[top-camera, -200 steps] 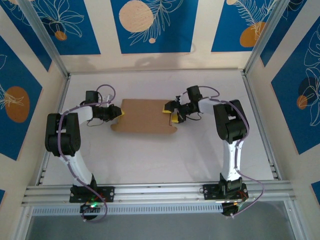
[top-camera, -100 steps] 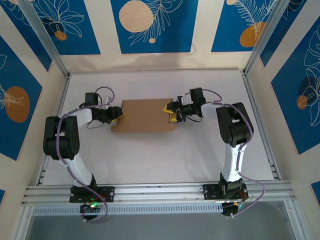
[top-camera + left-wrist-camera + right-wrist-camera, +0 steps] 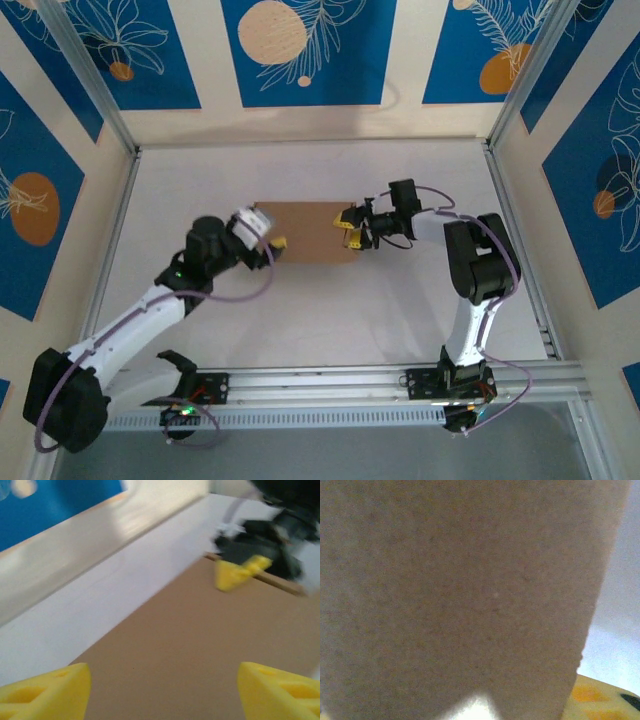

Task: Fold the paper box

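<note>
The left gripper (image 3: 274, 242), yellow fingers (image 3: 45, 690) spread wide, hovers over the left end of the plain brown cardboard paper box (image 3: 310, 232), probably to pin it to the white table (image 3: 400, 300). The right gripper (image 3: 352, 226) meets the box's right end; pinching or not, I cannot tell.

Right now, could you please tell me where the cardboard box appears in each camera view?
Top view: the cardboard box lies mid-table.
Left wrist: its brown face spans the middle and lower right.
Right wrist: close up, across the left and middle.
Shared landmark: the right gripper at the box's right edge; its yellow finger shows upper right in the left wrist view, and bottom right in its own.
</note>
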Tool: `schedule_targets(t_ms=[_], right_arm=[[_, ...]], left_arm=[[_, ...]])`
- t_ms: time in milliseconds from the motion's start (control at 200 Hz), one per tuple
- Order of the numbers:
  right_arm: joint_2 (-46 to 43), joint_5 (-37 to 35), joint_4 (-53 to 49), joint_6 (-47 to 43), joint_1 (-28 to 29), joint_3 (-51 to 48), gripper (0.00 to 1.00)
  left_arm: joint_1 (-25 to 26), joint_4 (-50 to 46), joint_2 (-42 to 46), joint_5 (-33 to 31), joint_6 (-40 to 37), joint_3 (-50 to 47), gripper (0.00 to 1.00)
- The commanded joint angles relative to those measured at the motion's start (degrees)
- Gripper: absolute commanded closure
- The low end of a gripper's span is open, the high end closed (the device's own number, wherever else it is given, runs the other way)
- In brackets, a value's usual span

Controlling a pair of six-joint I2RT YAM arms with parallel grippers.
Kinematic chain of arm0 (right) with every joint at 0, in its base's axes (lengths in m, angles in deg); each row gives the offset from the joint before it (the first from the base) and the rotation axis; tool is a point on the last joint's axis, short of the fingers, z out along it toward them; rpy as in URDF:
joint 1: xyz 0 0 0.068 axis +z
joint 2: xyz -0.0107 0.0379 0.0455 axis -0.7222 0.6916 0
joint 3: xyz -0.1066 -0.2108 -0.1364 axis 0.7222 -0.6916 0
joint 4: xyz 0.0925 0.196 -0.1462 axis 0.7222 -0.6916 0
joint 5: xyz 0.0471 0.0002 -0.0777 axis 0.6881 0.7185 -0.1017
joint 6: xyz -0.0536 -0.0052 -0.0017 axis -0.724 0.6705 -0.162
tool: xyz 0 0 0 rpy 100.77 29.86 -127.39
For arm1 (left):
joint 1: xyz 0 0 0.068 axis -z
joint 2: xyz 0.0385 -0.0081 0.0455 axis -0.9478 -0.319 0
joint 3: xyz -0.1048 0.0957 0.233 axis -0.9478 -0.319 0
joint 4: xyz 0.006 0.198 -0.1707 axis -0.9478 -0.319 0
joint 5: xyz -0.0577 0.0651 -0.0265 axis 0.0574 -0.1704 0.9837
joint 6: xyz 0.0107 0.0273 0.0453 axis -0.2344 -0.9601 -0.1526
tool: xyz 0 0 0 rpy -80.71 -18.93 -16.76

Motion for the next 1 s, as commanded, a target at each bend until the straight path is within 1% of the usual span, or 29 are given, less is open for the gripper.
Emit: schedule_targets(t_ms=[0,65,115,155,270,340,435,590,805,935,995], right_arm=[[-3.73,3.48,0.53,2.32,-0.27,-1.04,0.48],[-4.65,3.88,0.88,2.99,-0.39,-1.7,0.48],[-5.31,4.27,1.27,3.46,-0.62,-2.21,0.48],[-5.76,4.64,1.68,3.97,-0.69,-2.61,0.47],[-6.73,6.08,3.22,5.36,-0.66,-3.69,0.47],[-7.33,6.82,5.29,6.98,-0.56,-4.82,0.47],[-8.22,7.37,6.15,7.84,-0.39,-5.7,0.47],[-9.9,7.62,7.08,9.28,-0.65,-7.03,0.47],[-11.14,7.66,9.09,12.36,-0.51,-7.73,0.47],[-12.15,7.25,8.46,12.62,-0.03,-7.82,0.46],[-12.92,6.85,7.34,12.17,0.1,-7.91,0.42]], left_arm=[[4.52,2.21,0.63,-7.46,-22.74,-3.3,0.18],[7.89,0.99,0.0,-9.56,-28.65,-4.23,0.14],[9.24,-0.79,-0.75,-10.01,-32.15,-4.34,0.13],[10.06,-0.71,-1.84,-11.54,-33.75,-4.34,0.13],[12.19,5.46,-5.7,-18.13,-38.44,-4.87,0.13],[13.27,7.51,-7.78,-19.69,-41.48,-4.61,0.13],[14.35,10.66,-11.1,-23.35,-44.47,-3.69,0.15],[15.65,16.48,-14.21,-29.19,-47.84,-3.27,0.25],[16.47,20.1,-15.43,-32.9,-50.54,-3.41,0.43],[16.91,18.55,-13.75,-33.14,-50.51,-3.0,0.5],[17.24,16.84,-12.18,-32.85,-50.07,-2.83,0.53]])
